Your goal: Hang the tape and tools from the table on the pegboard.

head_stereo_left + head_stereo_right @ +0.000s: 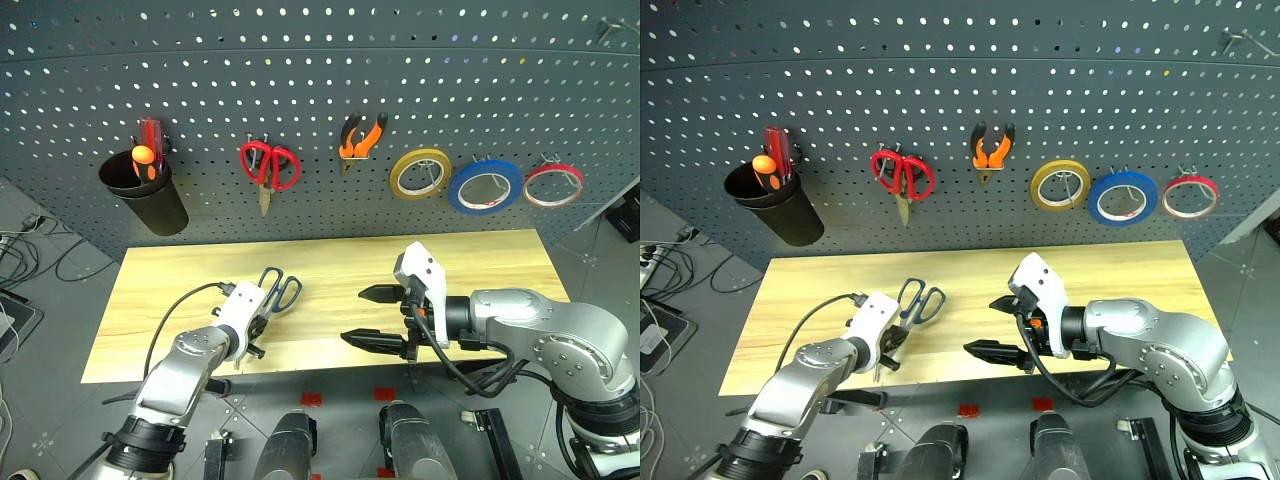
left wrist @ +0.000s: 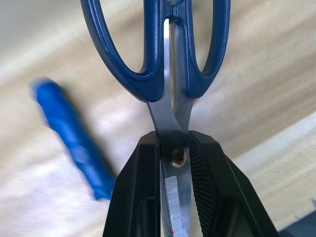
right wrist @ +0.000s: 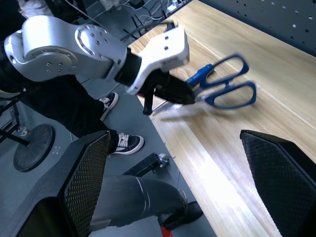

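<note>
A: Left wrist view puts the dark-blue-handled steel scissors [image 2: 170, 84] squarely between the left gripper [image 2: 174, 163]'s two black fingers, clamped at the pivot rivet, handle loops pointing away from the wrist.

B: Where is that in the scene?

A: Near the front edge of the light wooden plank table [image 1: 480, 265], left of centre. The right wrist view suggests the loops are raised off the wood, though I can't be sure. A slim blue-handled screwdriver [image 2: 74, 138] lies on the planks just beside them.

B: And the other arm?

A: The right gripper [image 1: 373, 316] hovers over the near edge at the middle, fingers spread wide, holding nothing.

B: How will the scissors handle?

A: Stiff and fairly light, I'd judge, but bare steel is slippery, and a pinch at the pivot lets them swing. That hold does leave both loops free, and a loop is what must slide over a thin metal hook on the dark grey perforated pegboard [image 1: 320, 60].

B: What already hangs there?

A: The thin red tape ring [image 1: 554, 184] far right, and the orange-and-black needle-nose pliers [image 1: 361, 138] near the middle.
</note>
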Available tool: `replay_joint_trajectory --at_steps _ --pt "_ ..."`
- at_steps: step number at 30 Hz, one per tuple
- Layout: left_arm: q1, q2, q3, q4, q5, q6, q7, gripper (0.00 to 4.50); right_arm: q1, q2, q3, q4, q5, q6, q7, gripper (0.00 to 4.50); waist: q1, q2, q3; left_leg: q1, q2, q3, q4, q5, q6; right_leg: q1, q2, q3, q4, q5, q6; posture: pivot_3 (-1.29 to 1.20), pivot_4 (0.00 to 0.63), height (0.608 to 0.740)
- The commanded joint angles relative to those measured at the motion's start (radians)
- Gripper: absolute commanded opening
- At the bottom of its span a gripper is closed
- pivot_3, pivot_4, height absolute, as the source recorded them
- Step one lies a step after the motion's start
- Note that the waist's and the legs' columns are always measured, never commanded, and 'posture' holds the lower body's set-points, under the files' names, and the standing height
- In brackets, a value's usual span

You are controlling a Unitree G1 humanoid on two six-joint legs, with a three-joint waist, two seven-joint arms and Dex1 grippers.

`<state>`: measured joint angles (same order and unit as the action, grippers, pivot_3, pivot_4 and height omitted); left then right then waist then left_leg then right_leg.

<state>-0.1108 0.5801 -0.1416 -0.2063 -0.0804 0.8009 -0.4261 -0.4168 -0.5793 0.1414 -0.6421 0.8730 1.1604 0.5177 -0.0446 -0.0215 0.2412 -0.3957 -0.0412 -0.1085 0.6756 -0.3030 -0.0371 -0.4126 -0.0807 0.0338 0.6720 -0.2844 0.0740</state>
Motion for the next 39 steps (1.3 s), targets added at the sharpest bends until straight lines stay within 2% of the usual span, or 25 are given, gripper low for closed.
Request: replay_joint_trajectory --at_steps 1,5,11,13,17,19,27,33,39 --pt "0.008 0.003 0.004 -0.046 0.009 -0.022 -0.012 0.88 -0.019 0.002 0.004 0.003 -0.016 -0.033 0.017 4.50 0.004 0.000 0.000 0.000 -0.001 0.000 0.000 0.000 0.000 0.000 0.000 0.000 0.000 0.000 0.000 -0.02 0.217 0.740" --pt "0.005 -0.002 0.023 -0.063 0.002 -0.026 -0.017 0.88 -0.025 0.004 0.012 0.014 -0.030 -0.043 0.026 4.50 0.005 0.000 0.000 -0.003 -0.001 0.000 0.000 0.000 0.000 -0.002 0.000 0.000 0.000 0.000 0.000 -0.03 0.214 0.740" --pt "0.047 0.127 0.021 -0.183 0.021 -0.158 -0.124 0.88 -0.027 -0.010 0.004 0.011 -0.033 -0.047 0.034 4.50 0.004 0.000 0.000 -0.005 0.001 0.001 0.000 0.002 -0.004 -0.007 0.000 0.001 0.002 0.000 0.000 -0.04 0.205 0.740" --pt "0.060 0.176 0.033 -0.234 -0.014 -0.126 -0.182 0.88 -0.029 -0.011 -0.003 0.013 -0.030 -0.048 0.037 4.50 0.004 0.000 0.000 -0.005 0.001 0.002 0.000 0.002 -0.004 -0.007 0.000 0.001 0.002 0.000 0.000 -0.03 0.200 0.740" --pt "0.044 0.203 0.111 -0.317 -0.129 0.030 -0.248 0.88 -0.035 -0.018 -0.005 0.024 -0.033 -0.054 0.049 4.50 0.006 0.000 0.000 -0.005 0.000 0.002 0.000 0.002 -0.003 -0.007 0.000 0.001 0.002 0.000 0.000 -0.02 0.195 0.740" --pt "0.011 0.195 0.153 -0.333 -0.162 0.079 -0.245 0.88 -0.039 -0.023 -0.002 0.031 -0.037 -0.061 0.057 4.50 0.008 0.000 0.000 -0.005 0.000 0.002 0.001 0.002 -0.003 -0.007 0.003 0.001 0.003 0.000 0.000 -0.01 0.190 0.740" --pt "-0.091 0.008 0.272 -0.305 -0.179 -0.145 -0.121 0.88 -0.078 -0.014 -0.007 0.031 -0.051 -0.090 0.058 4.50 0.012 -0.001 -0.001 -0.005 0.000 0.003 0.002 0.003 -0.005 -0.007 0.004 0.002 0.006 0.000 0.000 -0.02 0.181 0.740" --pt "-0.100 -0.032 0.290 -0.336 -0.171 -0.299 -0.097 0.88 -0.144 0.013 -0.061 0.001 -0.025 -0.088 0.024 4.50 0.013 -0.001 -0.001 -0.005 0.001 0.004 0.002 0.003 -0.005 -0.008 0.004 0.002 0.006 0.000 0.000 -0.03 0.177 0.740" --pt "-0.109 -0.071 0.302 -0.345 -0.170 -0.317 -0.029 0.88 -0.160 0.016 -0.069 -0.002 -0.022 -0.088 0.016 4.50 0.013 -0.002 -0.002 -0.005 0.000 0.004 0.003 0.003 -0.005 -0.007 0.004 0.003 0.006 0.000 0.000 -0.04 0.174 0.740"
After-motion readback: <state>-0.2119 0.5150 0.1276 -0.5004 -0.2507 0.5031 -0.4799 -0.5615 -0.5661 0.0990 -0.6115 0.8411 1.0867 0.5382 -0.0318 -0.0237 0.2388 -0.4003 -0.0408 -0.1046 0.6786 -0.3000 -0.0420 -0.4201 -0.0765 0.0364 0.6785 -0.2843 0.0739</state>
